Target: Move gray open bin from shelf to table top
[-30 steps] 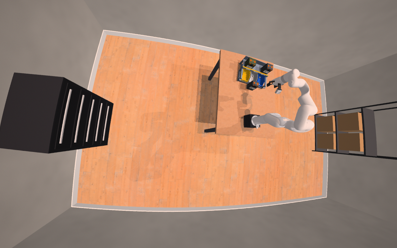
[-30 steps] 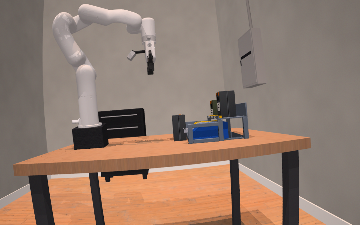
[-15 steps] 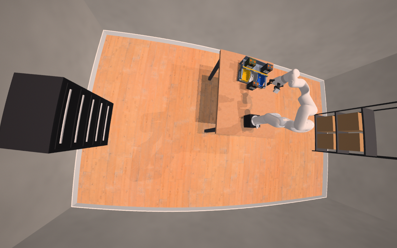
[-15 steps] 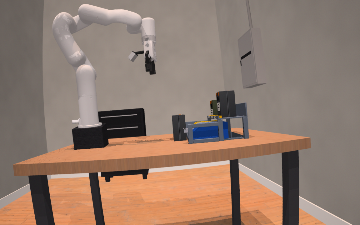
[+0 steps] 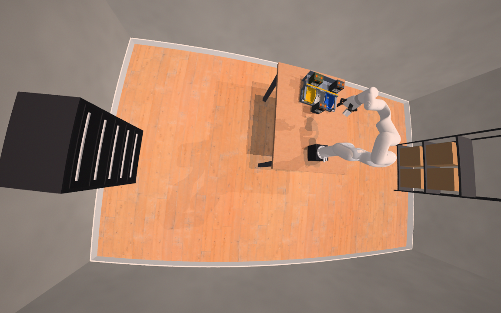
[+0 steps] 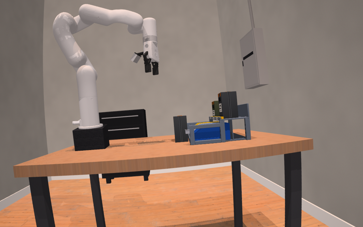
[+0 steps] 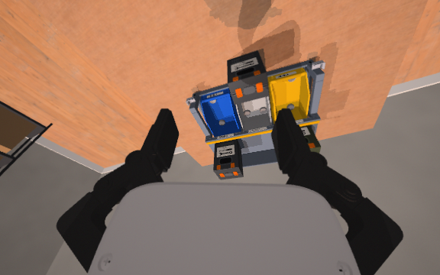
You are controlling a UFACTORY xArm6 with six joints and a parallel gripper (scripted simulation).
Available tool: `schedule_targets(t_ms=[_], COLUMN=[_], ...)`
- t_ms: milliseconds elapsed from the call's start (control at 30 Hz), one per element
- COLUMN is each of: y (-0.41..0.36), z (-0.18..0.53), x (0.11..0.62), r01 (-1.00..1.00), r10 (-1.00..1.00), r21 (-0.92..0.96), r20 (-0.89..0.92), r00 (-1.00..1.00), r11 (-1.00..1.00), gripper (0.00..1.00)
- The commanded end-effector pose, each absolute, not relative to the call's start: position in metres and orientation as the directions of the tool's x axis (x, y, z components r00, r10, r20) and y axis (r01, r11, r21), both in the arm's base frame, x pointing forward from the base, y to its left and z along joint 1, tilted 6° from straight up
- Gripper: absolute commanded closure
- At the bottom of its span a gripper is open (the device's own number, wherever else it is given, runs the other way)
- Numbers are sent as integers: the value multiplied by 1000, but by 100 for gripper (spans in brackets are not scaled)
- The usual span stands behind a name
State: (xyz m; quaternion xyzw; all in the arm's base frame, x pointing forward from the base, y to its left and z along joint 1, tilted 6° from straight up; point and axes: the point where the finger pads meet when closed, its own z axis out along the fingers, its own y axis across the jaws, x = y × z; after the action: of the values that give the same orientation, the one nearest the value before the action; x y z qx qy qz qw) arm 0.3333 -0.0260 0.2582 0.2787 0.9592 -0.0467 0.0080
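Hand [image 7: 224, 126] spread, holding nothing, high up and to the side of boxy gray bin [image 7: 255, 108] in slatted shelf [image 7: 316, 82].

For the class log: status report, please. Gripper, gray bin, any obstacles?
Gripper open, empty, high above table. Gray bin on shelf, between blue bin and yellow bin. Black boxes crowd the shelf.

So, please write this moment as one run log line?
phase: approach | gripper: open, empty, high above table | gray bin: on shelf, between blue bin and yellow bin
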Motion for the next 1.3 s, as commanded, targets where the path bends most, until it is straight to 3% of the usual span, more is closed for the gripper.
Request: schedule_targets(t_ms=[0,267,433,833,1000,1267], y=[-26,-26,-26,-26,-26,-26], z=[260,260,260,260,260,260], x=[334,334,334,334,334,334], r01=[597,597,782,782,915,915], r10=[594,594,779,779,911,911], r21=[-87,-87,-70,-70,-48,-48], r20=[-56,-56,-76,-76,-91,-91], r00=[-802,-802,-623,-623,-402,-402], r11=[798,798,619,619,400,400], gripper=[0,0,0,0,0,0])
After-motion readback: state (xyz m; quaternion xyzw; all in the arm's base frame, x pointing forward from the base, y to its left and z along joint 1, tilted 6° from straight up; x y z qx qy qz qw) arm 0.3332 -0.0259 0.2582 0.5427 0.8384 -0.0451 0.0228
